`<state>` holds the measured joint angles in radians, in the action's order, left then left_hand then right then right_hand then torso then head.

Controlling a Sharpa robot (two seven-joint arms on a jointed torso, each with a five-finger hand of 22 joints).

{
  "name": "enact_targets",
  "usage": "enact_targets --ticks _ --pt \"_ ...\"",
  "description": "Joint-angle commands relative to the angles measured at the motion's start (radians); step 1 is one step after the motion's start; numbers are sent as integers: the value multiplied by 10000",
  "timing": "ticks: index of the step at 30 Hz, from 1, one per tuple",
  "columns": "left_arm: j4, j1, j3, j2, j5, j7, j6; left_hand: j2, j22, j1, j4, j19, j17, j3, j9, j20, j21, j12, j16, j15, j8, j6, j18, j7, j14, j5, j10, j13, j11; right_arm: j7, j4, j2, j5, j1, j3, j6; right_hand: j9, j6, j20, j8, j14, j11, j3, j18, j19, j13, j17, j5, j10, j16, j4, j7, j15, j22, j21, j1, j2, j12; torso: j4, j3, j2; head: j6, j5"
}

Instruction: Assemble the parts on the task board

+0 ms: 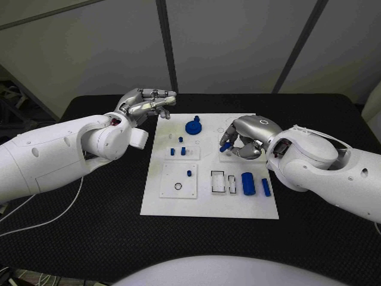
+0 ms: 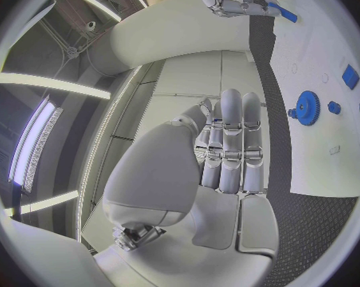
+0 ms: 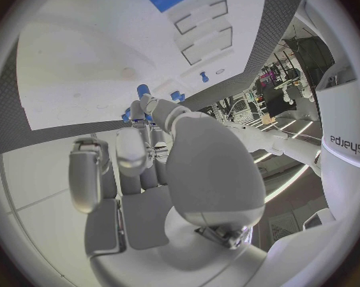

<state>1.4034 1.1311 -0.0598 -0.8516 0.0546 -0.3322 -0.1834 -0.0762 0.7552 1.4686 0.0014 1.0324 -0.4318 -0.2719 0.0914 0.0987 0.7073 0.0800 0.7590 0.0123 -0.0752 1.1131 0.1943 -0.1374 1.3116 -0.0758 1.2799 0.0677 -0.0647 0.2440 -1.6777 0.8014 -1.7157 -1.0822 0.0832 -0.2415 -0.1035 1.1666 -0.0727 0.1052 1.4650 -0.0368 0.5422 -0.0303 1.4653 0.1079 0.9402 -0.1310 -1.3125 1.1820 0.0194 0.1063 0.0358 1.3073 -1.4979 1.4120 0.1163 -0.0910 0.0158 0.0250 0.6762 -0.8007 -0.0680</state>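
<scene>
While the right robot hand (image 1: 244, 138) hovers low over the far-right part of the flat white rectangular task board (image 1: 209, 205), it appears to pinch a small blue cylindrical peg (image 1: 227, 145) between thumb and a fingertip, with its other fingers curled close; the right wrist view shows a blue tip at the fingertips (image 3: 145, 99), so I judge the peg held, though the contact itself is partly hidden. The left robot hand (image 1: 146, 102) sits off the board's far-left corner above the black cloth-covered surface (image 1: 87, 232), fingers drawn together straight and holding nothing.

On the board lie a dark blue toothed plastic gear (image 1: 193, 126) near the far edge, a few small blue pegs (image 1: 179, 151) standing left of centre, a short blue pin (image 1: 189, 173) in the left inset plate, and a blue rounded block (image 1: 247, 183) with a slim blue bar (image 1: 266, 187) beside it at the right, next to two empty rectangular slots (image 1: 219, 181).

The step in hand looks like seating the pinched peg. To do it well, the right robot hand should keep the peg upright, line it squarely over its socket before lowering, and press gently straight down, letting go only once it stands without leaning. Tilt risks jamming.
</scene>
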Motion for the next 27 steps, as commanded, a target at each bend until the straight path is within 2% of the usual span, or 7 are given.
enact_targets --ticks 1,6,10,15,18,21,27 --pt "-12 12 -8 16 -23 -44 91 1 -12 -95 2 42 14 -39 -11 7 -49 -42 -43 -28 57 -52 -117 -35 15 57 -21 14 -44 -245 -383 149 374 -22 14 -785 17 -2 46 -72 87 -42 -75 128 741 -8 -10 -45 59 38 15 39 39 2142 -50 -129 67 47 8 -3 -6 3 -41" --pt "-35 10 -7 35 -23 -47 98 1 -12 -95 2 42 14 -39 -11 7 -49 -42 -43 -28 57 -52 -117 -35 15 57 -21 14 -44 -459 -1005 224 916 -23 24 -940 16 -9 47 -81 88 -45 -80 135 753 -7 10 -46 65 53 28 42 40 2161 -75 -127 73 58 3 1 -2 13 -74" --pt "-56 9 -7 78 -23 -48 111 1 -12 -95 2 42 14 -39 -11 7 -49 -42 -43 -28 57 -52 -117 -35 15 57 -21 14 -44 -689 -1122 -215 1447 -21 14 -837 14 -11 48 -87 89 -48 -80 138 758 -5 23 -50 68 63 41 43 43 2170 -86 -120 73 67 -9 -12 11 -37 -154" --pt "-88 9 -7 139 -23 -48 125 1 -12 -95 2 42 14 -39 -11 7 -49 -42 -43 -28 57 -52 -117 -35 15 57 -21 14 -44 -929 -1069 -883 1709 52 -170 -645 12 -19 50 -101 85 -56 -76 132 747 -4 10 -60 77 59 50 51 46 2154 -64 -121 55 86 -21 3 34 -60 -227" --pt "-98 9 -7 163 -23 -44 133 1 -12 -95 2 42 14 -39 -11 7 -49 -42 -43 -28 57 -52 -117 -35 15 57 -21 14 -44 -1029 -979 -1235 1774 115 -345 -515 11 -34 50 -119 76 -66 -86 125 736 -3 -23 -63 93 43 51 62 43 2137 -40 -141 52 108 -3 -5 26 -78 -269" --pt "-93 10 -7 177 -23 -43 142 1 -12 -95 2 42 14 -39 -11 7 -49 -42 -43 -28 57 -52 -117 -35 15 57 -21 14 -44 -1091 -848 -1494 1803 152 -464 -375 10 -47 49 -135 71 -74 -101 125 735 -1 -34 -56 104 40 51 69 39 2138 -39 -165 56 128 -16 -17 29 -135 -326" --pt "-91 10 -7 195 -23 -39 148 1 -12 -95 2 42 14 -39 -11 7 -49 -42 -43 -28 57 -52 -117 -35 15 57 -21 14 -44 -1112 -588 -1788 1822 183 -655 -98 8 -56 48 -148 68 -78 -117 124 733 1 -37 -43 111 41 52 72 37 2135 -34 -186 63 143 -4 -7 30 -216 -458"
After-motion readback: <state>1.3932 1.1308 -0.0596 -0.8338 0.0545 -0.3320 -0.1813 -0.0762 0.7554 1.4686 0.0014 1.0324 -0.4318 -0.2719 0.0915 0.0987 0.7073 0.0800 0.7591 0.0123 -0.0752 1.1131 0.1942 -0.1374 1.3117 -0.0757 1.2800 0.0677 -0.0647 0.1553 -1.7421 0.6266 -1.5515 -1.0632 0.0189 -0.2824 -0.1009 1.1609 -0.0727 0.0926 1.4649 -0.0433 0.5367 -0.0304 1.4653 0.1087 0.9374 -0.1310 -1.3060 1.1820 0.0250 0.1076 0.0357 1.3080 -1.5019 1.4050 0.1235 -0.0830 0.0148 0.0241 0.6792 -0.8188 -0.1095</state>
